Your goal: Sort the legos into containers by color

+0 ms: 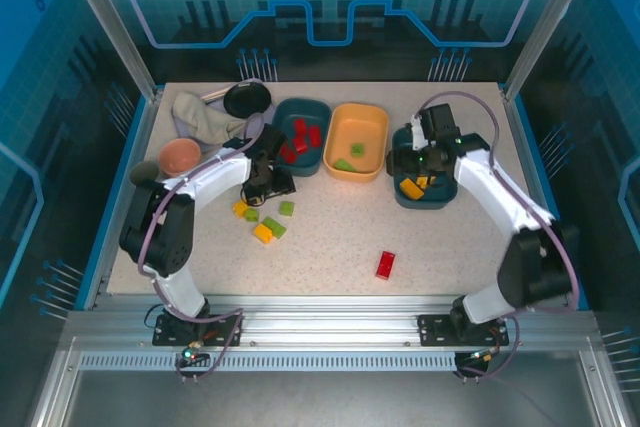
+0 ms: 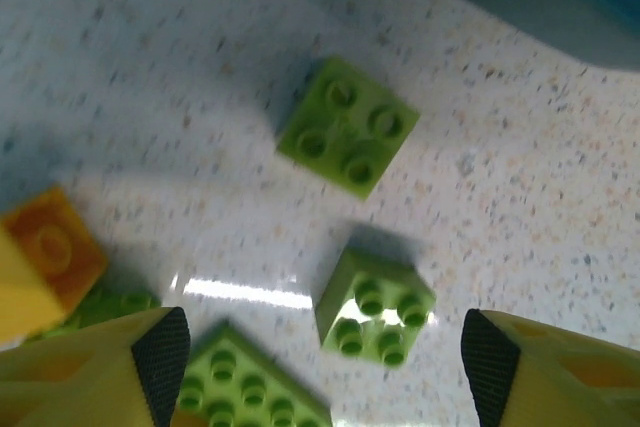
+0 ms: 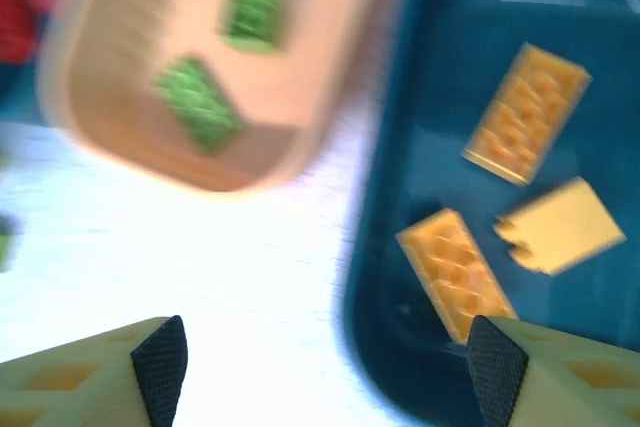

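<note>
My left gripper (image 2: 325, 359) stands open just above the table, over a small light green brick (image 2: 378, 307) that lies between its fingers untouched. Another green brick (image 2: 347, 127) lies further off, a third (image 2: 250, 387) by the left finger, and an orange-yellow one (image 2: 45, 257) at the left. From above, this gripper (image 1: 268, 187) is beside the loose cluster (image 1: 263, 223). A red brick (image 1: 385, 264) lies alone. My right gripper (image 3: 325, 357) is open and empty over the left rim of the right teal tub (image 3: 450, 97), which holds orange-yellow bricks (image 3: 458, 272). The yellow-orange tub (image 3: 310, 47) holds green bricks (image 3: 198, 102).
The left teal tub (image 1: 285, 107) holds red bricks (image 1: 300, 137). A pink bowl (image 1: 180, 155), a black pan (image 1: 247, 99) and a crumpled cloth (image 1: 200, 117) sit at the back left. Metal posts frame the table corners.
</note>
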